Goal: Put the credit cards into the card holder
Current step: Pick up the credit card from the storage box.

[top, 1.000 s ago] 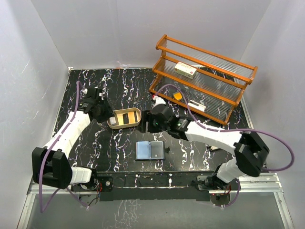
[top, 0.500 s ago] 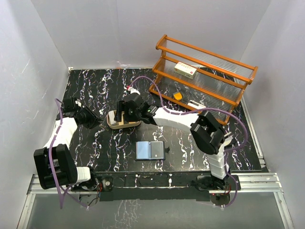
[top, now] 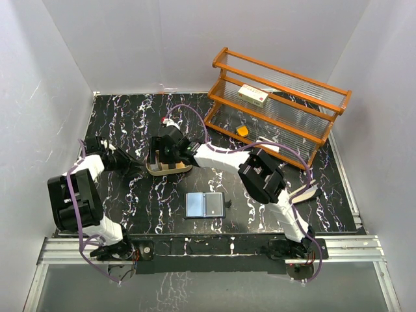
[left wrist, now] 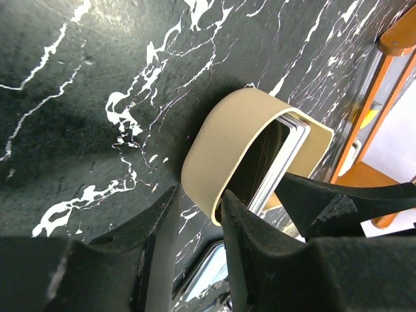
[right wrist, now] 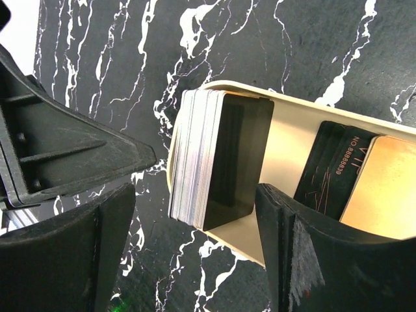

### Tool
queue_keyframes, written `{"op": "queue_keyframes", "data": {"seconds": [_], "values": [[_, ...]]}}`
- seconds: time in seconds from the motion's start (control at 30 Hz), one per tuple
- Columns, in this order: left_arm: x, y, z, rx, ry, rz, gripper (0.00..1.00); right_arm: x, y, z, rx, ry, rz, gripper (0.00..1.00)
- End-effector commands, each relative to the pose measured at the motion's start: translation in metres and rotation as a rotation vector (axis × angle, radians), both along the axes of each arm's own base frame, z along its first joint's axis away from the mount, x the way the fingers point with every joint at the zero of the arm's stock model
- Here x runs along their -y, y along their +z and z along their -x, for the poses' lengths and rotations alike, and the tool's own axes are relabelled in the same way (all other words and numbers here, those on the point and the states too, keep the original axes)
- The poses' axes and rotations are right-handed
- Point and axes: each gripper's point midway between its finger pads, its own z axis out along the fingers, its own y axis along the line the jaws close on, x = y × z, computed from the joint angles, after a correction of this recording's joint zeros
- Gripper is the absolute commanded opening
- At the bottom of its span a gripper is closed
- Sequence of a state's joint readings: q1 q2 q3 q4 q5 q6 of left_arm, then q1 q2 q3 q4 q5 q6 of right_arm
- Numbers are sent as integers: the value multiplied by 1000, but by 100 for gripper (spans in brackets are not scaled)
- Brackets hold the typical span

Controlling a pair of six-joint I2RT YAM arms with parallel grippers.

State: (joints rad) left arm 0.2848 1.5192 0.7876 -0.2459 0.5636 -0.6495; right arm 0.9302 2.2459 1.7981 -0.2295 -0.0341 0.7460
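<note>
The credit cards sit in a tan oval tray (top: 173, 172): a stack on edge (right wrist: 214, 156) at its left end, a black numbered card (right wrist: 331, 170) and a gold card (right wrist: 383, 188) lying flat. My right gripper (top: 162, 155) hangs over that end, open, its fingers (right wrist: 97, 247) either side of the stack (left wrist: 268, 162) without touching it. My left gripper (left wrist: 198, 195) is just off the tray's end wall (left wrist: 224, 149), both fingers outside the rim. The card holder (top: 205, 205) lies open on the table, in front of the tray.
An orange wooden rack (top: 279, 104) stands at the back right with a white-and-red box (top: 253, 95) and small items on it. The right arm's links (top: 260, 174) stretch across the table just right of the tray. White walls close in on both sides.
The right arm has swung left from beside the tray to above its left end, jaws wider. The left arm has folded back and its jaws have narrowed.
</note>
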Motion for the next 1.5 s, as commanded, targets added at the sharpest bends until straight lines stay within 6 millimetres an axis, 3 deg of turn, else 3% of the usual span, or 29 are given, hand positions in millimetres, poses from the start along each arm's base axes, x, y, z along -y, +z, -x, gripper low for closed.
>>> {"op": "queue_keyframes", "data": {"seconds": [0.0, 0.63, 0.9, 1.2, 1.47], "values": [[11, 11, -5, 29, -54, 93, 30, -16, 19, -12, 57, -2, -49, 73], [19, -3, -5, -28, -97, 174, 34, -28, 5, -15, 16, -16, -81, 70], [18, -5, -5, -34, -98, 169, 34, -33, 20, -16, 38, -8, -120, 68], [19, -7, -5, -34, -101, 171, 34, -35, 33, -12, 44, 13, -155, 53], [18, -7, -5, -33, -101, 170, 34, -34, 39, -9, 50, 15, -173, 51]]}}
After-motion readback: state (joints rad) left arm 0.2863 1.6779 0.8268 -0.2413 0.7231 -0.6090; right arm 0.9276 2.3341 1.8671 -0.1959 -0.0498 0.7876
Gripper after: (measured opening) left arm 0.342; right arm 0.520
